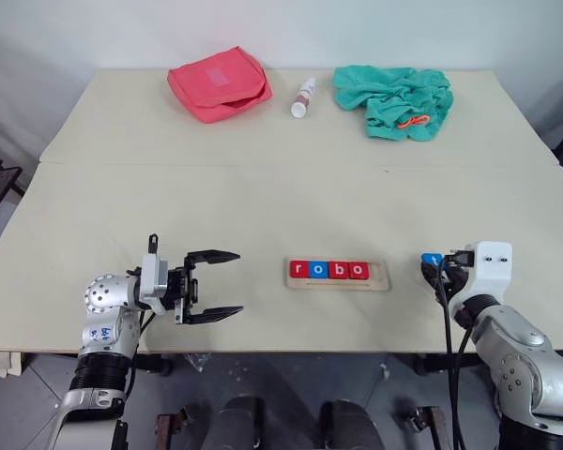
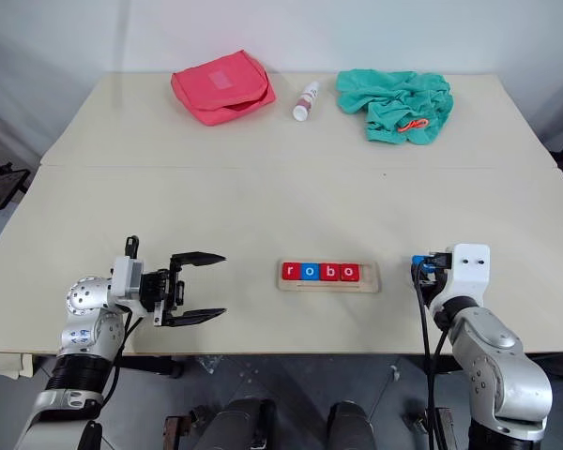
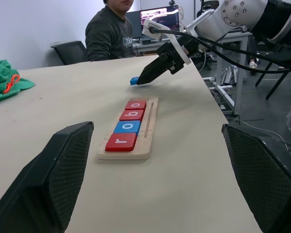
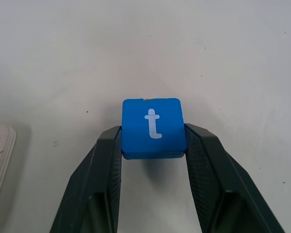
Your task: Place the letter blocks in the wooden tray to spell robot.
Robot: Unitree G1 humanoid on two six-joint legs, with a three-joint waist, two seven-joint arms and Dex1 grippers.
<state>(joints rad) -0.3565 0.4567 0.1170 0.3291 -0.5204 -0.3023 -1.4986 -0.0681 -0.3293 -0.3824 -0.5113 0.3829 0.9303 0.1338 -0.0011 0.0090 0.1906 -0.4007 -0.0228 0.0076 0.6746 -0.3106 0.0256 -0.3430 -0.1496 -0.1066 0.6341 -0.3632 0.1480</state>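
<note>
A pale table (image 1: 263, 187) spans the frame, with the wooden tray (image 1: 383, 275) at lower centre holding four letter blocks (image 1: 328, 270) that read "robo", its right end bare. At lower left the left gripper (image 1: 216, 284) hovers with its jaws spread wide and nothing between them, its tips pointing toward the tray. At lower right, just right of the tray, the right gripper (image 4: 153, 141) is clamped on the blue "t" block (image 4: 153, 127), which sits squarely between its two fingertips (image 4: 109, 145).

Tiles in the wooden tray (image 1: 339, 284) read "robo"; the blue block (image 4: 153, 127) reads "t".
</note>
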